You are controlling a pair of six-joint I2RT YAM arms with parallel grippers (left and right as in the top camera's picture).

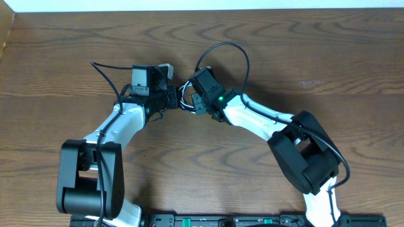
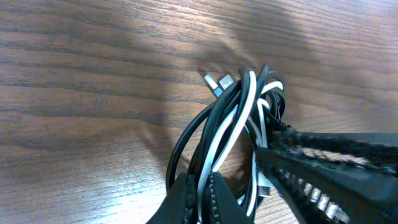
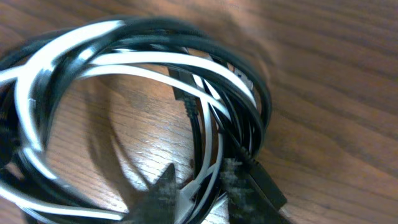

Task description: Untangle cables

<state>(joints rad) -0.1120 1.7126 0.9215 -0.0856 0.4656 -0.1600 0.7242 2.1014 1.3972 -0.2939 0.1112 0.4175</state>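
Note:
The cables, a thin black cable (image 2: 186,134) and a white cable (image 2: 230,127), are coiled together in one bundle (image 1: 185,94) at the table's middle. A small silver plug (image 2: 217,82) sticks out at the bundle's far side. My left gripper (image 2: 204,196) is shut on black and white strands at the coil's near side; from overhead it (image 1: 172,99) is left of the bundle. My right gripper (image 3: 202,193) is closing on strands of the white cable (image 3: 143,62) and the black cable (image 3: 261,106); from overhead it (image 1: 193,101) is right of the bundle. It also shows in the left wrist view (image 2: 323,168).
The right arm's thick black wire (image 1: 227,50) arches behind the grippers, and the left arm's wire (image 1: 104,69) runs out to the left. The wooden table (image 1: 303,57) reaches a white edge at the back. The arm bases and a rail (image 1: 221,221) stand at the front.

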